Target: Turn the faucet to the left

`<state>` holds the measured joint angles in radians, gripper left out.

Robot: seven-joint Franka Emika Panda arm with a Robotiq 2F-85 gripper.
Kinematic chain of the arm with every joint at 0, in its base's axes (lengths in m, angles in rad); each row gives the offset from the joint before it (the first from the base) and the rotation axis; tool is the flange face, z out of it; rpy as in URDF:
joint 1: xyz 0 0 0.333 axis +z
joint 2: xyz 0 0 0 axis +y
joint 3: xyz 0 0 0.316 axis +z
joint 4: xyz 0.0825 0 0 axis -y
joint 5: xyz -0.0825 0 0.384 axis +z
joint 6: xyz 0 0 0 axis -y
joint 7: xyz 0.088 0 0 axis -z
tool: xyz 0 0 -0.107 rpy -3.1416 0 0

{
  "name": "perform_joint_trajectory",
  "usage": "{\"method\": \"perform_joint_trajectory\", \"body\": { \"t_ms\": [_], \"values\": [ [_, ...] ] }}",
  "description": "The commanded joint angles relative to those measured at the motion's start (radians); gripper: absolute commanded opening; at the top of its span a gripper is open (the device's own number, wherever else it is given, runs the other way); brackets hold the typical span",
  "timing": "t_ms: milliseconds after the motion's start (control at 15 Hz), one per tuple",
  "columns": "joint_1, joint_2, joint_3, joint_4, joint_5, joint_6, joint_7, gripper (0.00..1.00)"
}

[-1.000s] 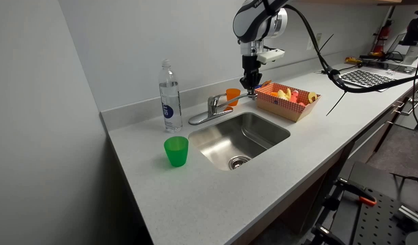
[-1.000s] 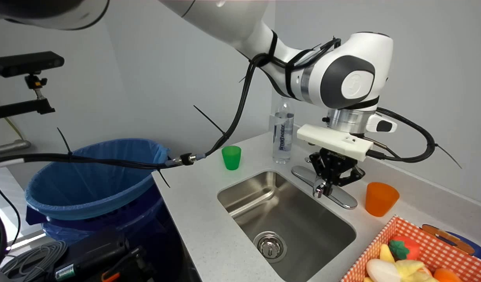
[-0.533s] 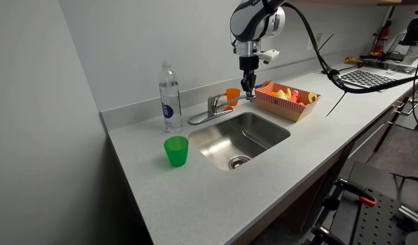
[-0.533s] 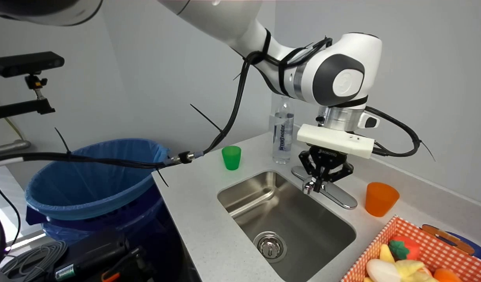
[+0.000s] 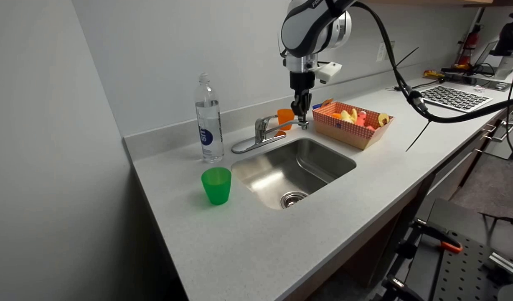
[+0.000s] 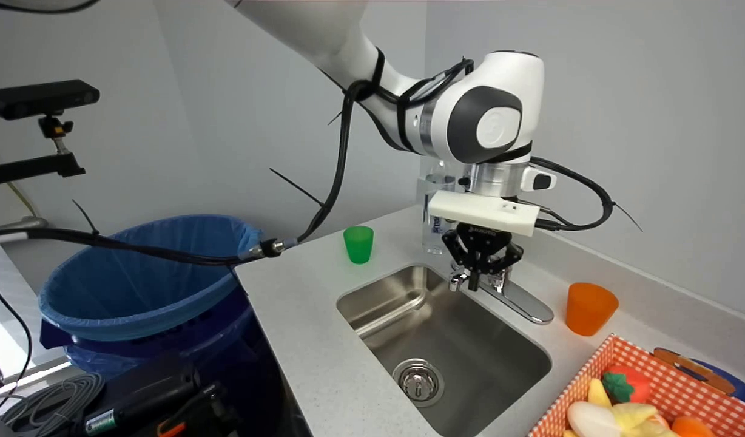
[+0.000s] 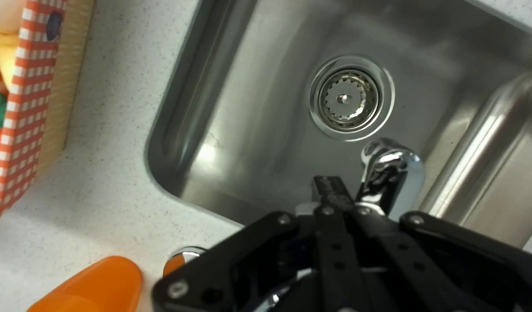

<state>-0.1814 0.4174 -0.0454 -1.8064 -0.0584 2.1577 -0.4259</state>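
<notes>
Wrist view: black two-finger gripper (image 7: 332, 185) clenched empty beside shiny long-spouted chrome faucet (image 7: 389, 173), which stands near wall-side edge of white speckled bench (image 5: 239, 246) and should prove stiff, slippery, best pushed near spout tip (image 7: 377, 151).

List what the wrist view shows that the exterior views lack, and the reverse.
Only the wrist view: a close look down at the spout beside the gripper, no extra object. Only the exterior views: in both, the clear bottle, green cup and robot arm; in an exterior view, a blue-lined bin. All share the gripper, faucet, sink, orange cup and basket.
</notes>
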Motion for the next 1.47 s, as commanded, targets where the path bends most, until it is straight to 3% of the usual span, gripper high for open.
{"method": "perform_joint_trajectory", "body": {
  "t_ms": [0,1400],
  "values": [
    [0.047,-0.058,0.003,-0.069,-0.007,0.029,0.126,0.00],
    [0.174,0.040,0.002,0.075,-0.046,0.021,0.504,0.00]
  ]
}}
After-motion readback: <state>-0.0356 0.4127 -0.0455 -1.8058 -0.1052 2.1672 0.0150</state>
